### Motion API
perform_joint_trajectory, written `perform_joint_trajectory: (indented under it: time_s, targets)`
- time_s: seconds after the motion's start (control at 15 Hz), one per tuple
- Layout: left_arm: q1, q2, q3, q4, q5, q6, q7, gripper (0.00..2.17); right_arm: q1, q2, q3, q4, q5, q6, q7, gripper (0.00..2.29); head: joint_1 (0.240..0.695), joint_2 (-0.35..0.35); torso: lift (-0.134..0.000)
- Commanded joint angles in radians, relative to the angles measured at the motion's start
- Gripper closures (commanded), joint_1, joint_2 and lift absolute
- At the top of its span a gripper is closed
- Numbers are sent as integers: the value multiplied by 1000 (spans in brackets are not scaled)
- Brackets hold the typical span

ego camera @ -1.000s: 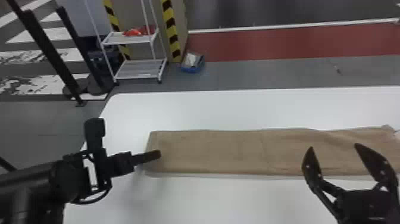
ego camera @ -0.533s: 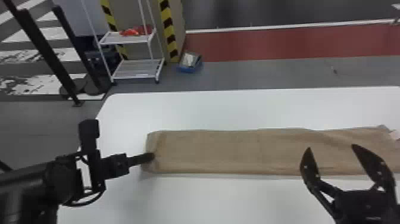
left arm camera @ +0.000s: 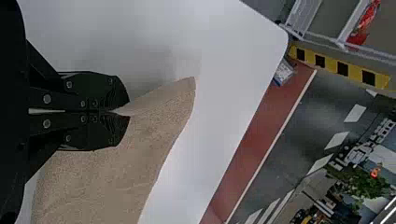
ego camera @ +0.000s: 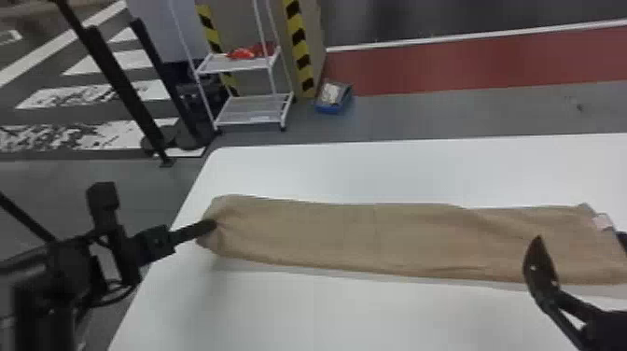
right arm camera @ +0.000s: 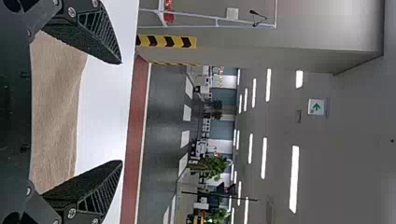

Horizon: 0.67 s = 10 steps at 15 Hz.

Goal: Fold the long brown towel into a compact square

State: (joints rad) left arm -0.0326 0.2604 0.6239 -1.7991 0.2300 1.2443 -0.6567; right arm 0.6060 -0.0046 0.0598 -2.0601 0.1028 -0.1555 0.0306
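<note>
Pinched the left end of the long brown towel (ego camera: 373, 238) in the black left hand (ego camera: 212, 225), with flat screw-studded fingers pressed together on the cloth. Bunched that end into short creases around the fingertips, with shadow beneath on the smooth white worktop (ego camera: 303, 312). Laid the rest out lengthwise across the worktop, as one oblong strip of soft, matte, fine-grained fabric. Showed a faint crosswise crease near mid-length, low rumples toward the right and a small white fabric tag (ego camera: 602, 221) at the right end. Held the black right hand (ego camera: 580, 238) spread by that right end, with tapered fingers well apart and ribbed in the right wrist view, brown cloth visible between. Made no contact there. Had beyond the worktop a white thin-framed metal rack (ego camera: 247, 64) with flat shelves, and just beside it a blue box (ego camera: 332, 108) on grey floor.
</note>
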Motion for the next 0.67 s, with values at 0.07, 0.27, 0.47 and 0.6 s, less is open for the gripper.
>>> perform_joint_trajectory:
  time_s: [0.07,0.27,0.47,0.6]
  targets:
    - [-46,49,45,35,6,7,2,2142,5,5,-3,-3,0,-2,0,130,695,338,-125]
    - [-41,-12,11,-146,87,203,55,2142,6,5,-8,-3,2,-2,0,130,695,350,-125]
    - [-40,-98,-173,-362,86,295,147,2142,15,5,-8,-8,3,-5,0,130,695,254,-125]
    - [-63,-121,-317,-428,97,327,235,2142,23,5,-8,-15,8,-5,-1,130,695,184,-125]
